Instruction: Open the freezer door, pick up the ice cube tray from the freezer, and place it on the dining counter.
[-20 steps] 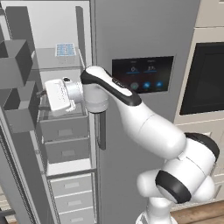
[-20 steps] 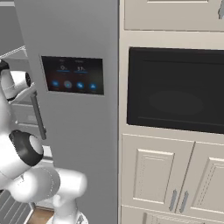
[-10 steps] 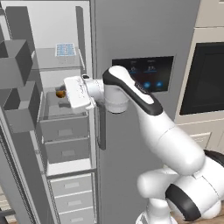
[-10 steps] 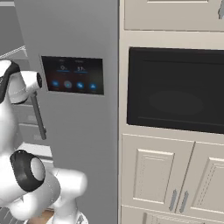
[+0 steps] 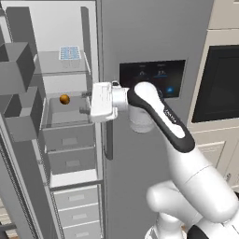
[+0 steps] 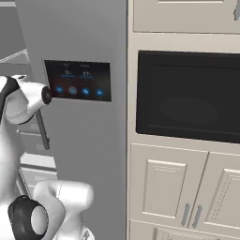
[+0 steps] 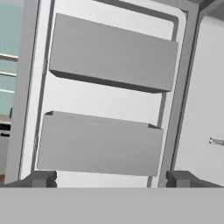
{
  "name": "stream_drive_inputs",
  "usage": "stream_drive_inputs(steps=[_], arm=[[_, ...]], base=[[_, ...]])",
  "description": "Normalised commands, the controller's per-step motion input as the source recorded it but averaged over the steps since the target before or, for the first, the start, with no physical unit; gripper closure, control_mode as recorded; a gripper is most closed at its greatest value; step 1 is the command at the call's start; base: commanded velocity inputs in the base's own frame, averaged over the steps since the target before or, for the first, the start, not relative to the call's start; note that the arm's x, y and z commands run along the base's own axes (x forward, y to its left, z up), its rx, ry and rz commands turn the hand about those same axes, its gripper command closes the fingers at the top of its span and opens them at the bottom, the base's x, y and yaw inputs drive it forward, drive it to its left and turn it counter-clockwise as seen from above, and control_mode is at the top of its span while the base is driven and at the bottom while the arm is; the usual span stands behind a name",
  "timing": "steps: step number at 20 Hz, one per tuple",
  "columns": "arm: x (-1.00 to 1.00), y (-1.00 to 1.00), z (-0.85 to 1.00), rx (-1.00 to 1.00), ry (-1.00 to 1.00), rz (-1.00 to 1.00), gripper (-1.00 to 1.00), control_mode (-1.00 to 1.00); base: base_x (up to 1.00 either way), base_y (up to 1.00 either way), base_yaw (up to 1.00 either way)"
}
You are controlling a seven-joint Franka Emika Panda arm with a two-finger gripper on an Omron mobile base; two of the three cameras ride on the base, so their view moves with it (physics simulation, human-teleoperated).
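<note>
Freezer door (image 5: 18,154) cut off at left edge; small orange item (image 5: 65,99) unidentifiable.

Even, bright rendered light; soft shadows (hand view slightly blurry).

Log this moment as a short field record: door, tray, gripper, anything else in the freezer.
freezer door: swung open to the left, two grey bins on its inner side
ice cube tray: flat on the upper shelf inside the freezer, untouched
gripper: open, holding nothing, at the freezer's right edge, below the tray's shelf
other contents: small orange ball in the bin under that shelf
</note>
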Motion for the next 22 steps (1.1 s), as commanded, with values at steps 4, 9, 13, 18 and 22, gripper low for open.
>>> stream_drive_inputs(steps=[4,9,13,18,22], arm=[[-0.19,-0.46,0.0,0.0,0.04,-0.36,-1.0,-1.0],[-0.19,-0.53,0.0,0.0,0.06,-0.39,-1.0,-1.0],[-0.16,-0.56,0.0,0.0,0.06,-0.39,-1.0,-1.0],[-0.12,-0.57,0.01,0.0,0.09,-0.39,-1.0,-1.0],[-0.09,-0.52,0.05,0.0,0.14,-0.39,-1.0,-1.0]], base=[[0.0,0.0,0.0],[0.0,0.0,0.0],[0.0,0.0,0.0],[0.0,0.0,0.0],[0.0,0.0,0.0]])
